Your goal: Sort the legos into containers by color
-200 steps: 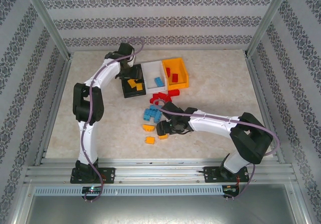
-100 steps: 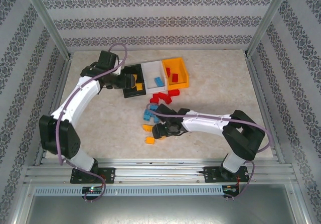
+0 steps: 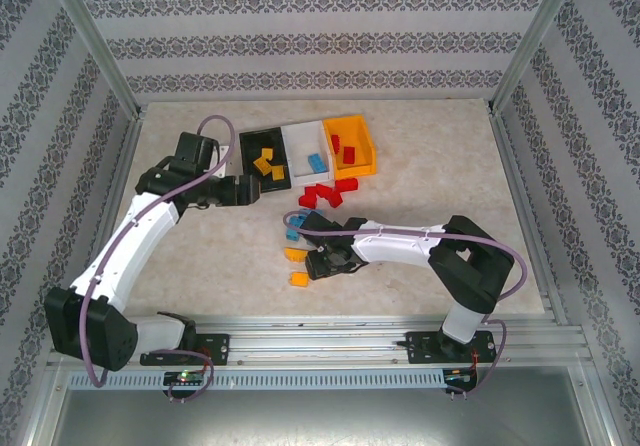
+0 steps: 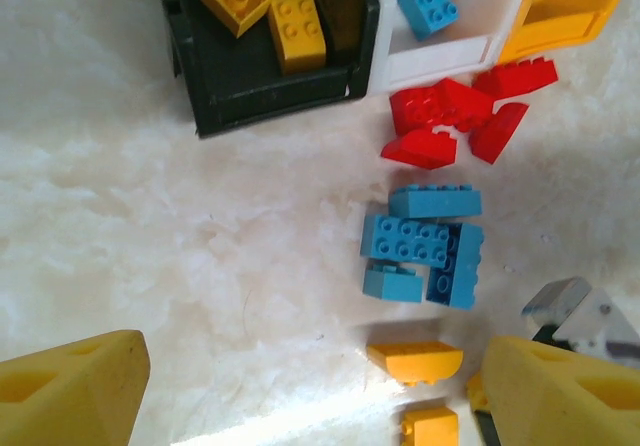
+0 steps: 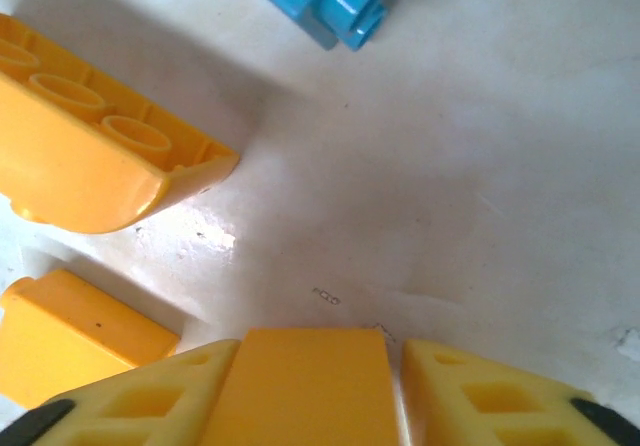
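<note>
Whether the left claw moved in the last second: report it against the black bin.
Yes. The left claw drew back from over the black bin, toward the near left, past its near-left corner.

1. The bench (image 4: 150, 246) under your work looks like pale, mottled laminate, smooth with a soft sheen.
2. Your legos are hard moulded plastic, smooth and faintly glossy: the blue bricks (image 4: 420, 241), the red bricks (image 4: 450, 116) and the curved orange brick (image 5: 100, 156).
3. The black bin (image 4: 270, 101), white bin (image 4: 440, 61) and orange-yellow bin (image 4: 570, 16) are smooth plastic too.
4. The fingers (image 4: 70, 391) of your left gripper (image 4: 315, 361) look like matt, slightly grainy yellow plastic. So do those of your right gripper (image 5: 315, 401), which are closing on a smooth brick (image 5: 310, 366).
5. Your arm shells (image 3: 135, 246) are glossy white plastic; the rails (image 3: 320, 344) look like brushed metal.
</note>
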